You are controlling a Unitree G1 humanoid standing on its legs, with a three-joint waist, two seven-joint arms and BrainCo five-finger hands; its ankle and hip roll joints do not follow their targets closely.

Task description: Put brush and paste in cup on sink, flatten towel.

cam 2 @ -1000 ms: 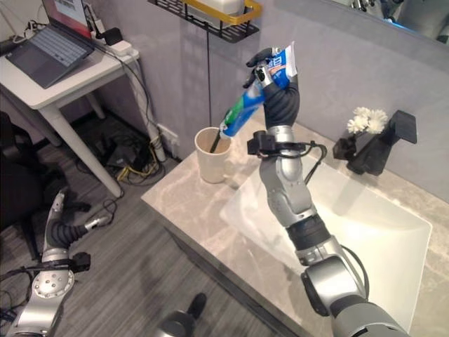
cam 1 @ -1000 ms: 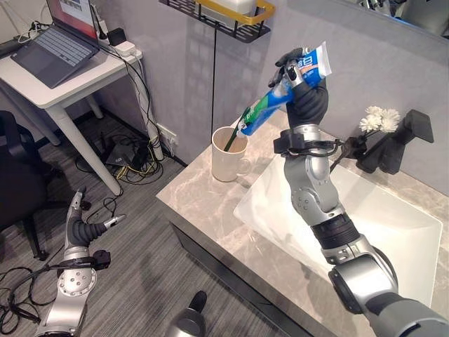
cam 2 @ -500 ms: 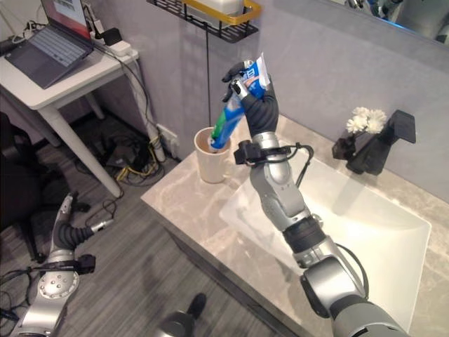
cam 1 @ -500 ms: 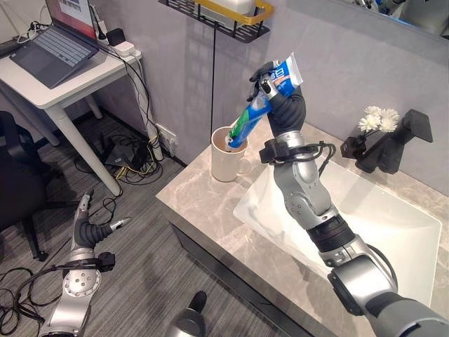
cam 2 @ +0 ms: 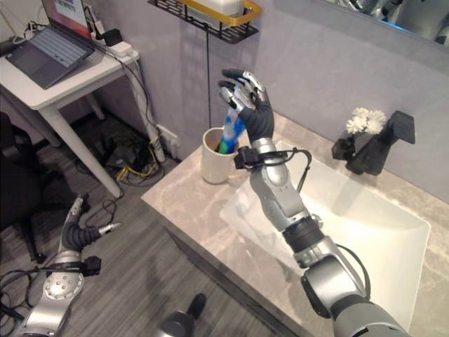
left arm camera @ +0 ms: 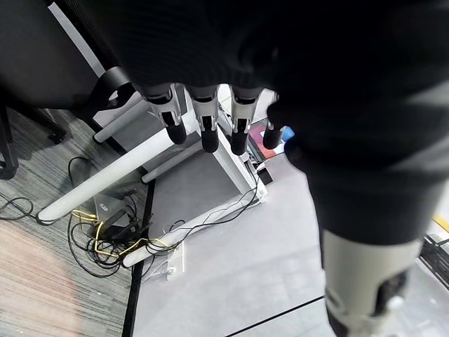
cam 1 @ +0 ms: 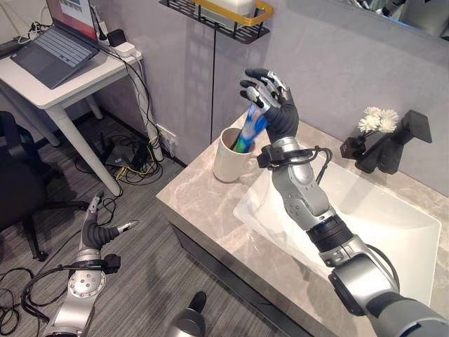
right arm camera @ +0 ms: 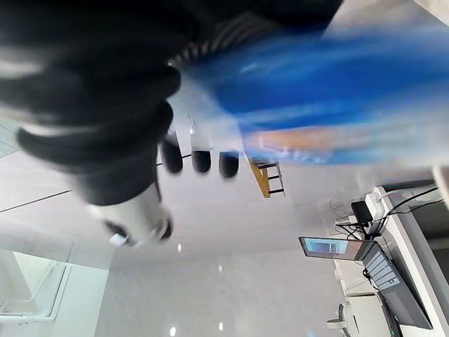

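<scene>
One cream-white ceramic cup [cam 1: 230, 156] with a side handle stands on the grey marbled stone counter [cam 1: 210, 210], near the counter's far left corner and just beside the left rim of the single white rectangular sink basin [cam 1: 393, 232]. One blue and green toothpaste tube [cam 1: 247, 131] is in the cup's mouth, leaning, its upper end blurred and rising above the rim towards the right hand. A dark stick shape inside the cup beside the tube may be the brush; it is too small to tell.

The right hand [cam 1: 270, 95] is raised above the cup, against the grey wall, with its silver fingers [cam 2: 235, 88] half open and bent, holding nothing; the tube's top is just below them and apart from the palm. In the right wrist view a blue blurred band [right arm camera: 302, 77] passes close by the hand's dark cover.

The left hand [cam 1: 98, 228] hangs low over the grey wood-look floor [cam 1: 140, 281], well apart from the counter, its fingers [left arm camera: 203, 133] relaxed and nearly straight, empty.

At the counter's far edge, behind the basin, one black angular tap [cam 1: 396, 144] stands with one small bunch of white flowers [cam 1: 377, 119] in a dark holder just beside it. On the wall above the cup hangs one black wire shelf with a yellow rail [cam 1: 224, 17]. To the left, one white desk [cam 1: 66, 81] carries one open grey laptop [cam 1: 56, 42].
</scene>
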